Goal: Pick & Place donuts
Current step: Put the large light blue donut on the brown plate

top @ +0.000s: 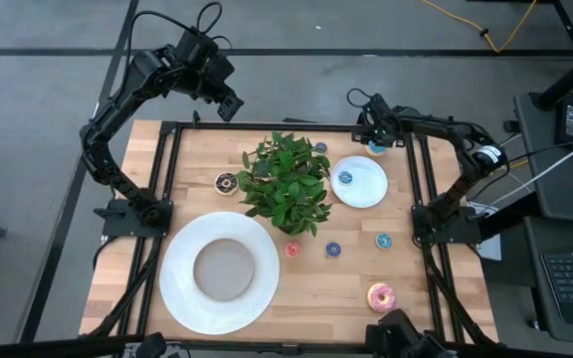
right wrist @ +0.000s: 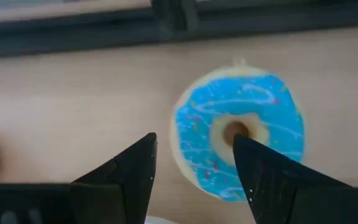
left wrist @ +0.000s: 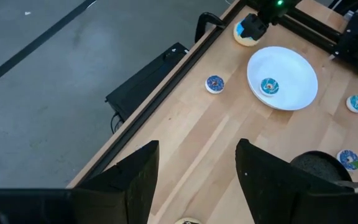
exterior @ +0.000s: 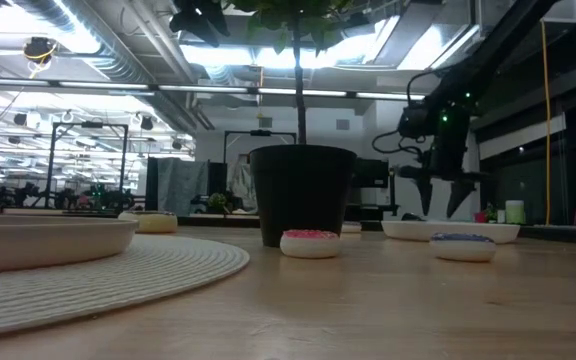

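Tiny blue ring donut [top: 345,178] in small white round plate [top: 369,192] near bench's far edge; big white plate [top: 182,288] bare; leafy potted plant [top: 286,184] between; right gripper [top: 377,132] open above light-blue-frosted donut [right wrist: 240,134], left gripper [left wrist: 194,180] wide, empty.

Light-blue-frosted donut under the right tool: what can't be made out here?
- Light-blue-frosted ring donut: right wrist view, near edge hidden behind the right tool fingers; contact cannot be told.
- Same donut, high view: mostly covered by the tool.
- Low view: hidden behind the small white round plate.
- Tiny donut on that plate: too small for frosting detail.

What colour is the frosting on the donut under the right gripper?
Light blue frosting, best seen in the right wrist view.
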Controlling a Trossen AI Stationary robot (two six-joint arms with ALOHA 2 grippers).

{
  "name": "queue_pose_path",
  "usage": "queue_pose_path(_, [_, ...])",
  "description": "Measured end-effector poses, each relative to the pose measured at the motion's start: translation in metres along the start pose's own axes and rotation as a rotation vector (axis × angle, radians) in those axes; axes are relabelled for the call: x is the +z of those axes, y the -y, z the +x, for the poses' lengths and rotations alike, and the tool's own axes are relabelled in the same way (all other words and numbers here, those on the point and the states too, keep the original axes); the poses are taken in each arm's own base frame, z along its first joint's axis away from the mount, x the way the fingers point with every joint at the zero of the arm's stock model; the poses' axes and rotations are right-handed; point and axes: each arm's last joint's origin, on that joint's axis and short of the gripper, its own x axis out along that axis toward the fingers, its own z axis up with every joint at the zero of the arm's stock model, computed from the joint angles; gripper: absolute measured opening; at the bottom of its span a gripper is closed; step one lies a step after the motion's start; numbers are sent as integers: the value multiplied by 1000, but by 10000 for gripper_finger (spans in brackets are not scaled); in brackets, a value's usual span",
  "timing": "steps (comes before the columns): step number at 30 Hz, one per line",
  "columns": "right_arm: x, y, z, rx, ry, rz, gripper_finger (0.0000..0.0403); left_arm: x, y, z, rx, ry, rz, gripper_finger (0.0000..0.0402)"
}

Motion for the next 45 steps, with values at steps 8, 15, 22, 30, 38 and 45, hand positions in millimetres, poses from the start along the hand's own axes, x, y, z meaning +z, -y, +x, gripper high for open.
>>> queue_pose_path(8, [-5,0,14,-19,-71,-33,213,0,0,0,0,0,0,205])
queue_pose_path(15, [-7,-1,14,-22,-85,-70,206,0,0,0,0,0,-8,205])
queue_pose_path(22, [-9,0,13,-16,-122,-120,130,0,0,0,0,0,-8,205])
queue_pose_path(30, [-10,1,13,-14,-128,-178,38,0,0,0,0,0,-11,205])
queue_pose_path(38, [1,-5,-13,3,-118,-294,22,0,0,0,1,0,-2,205])
queue_pose_path(45, [30,-28,-73,-24,-77,-455,22,0,0,0,1,1,41,205])
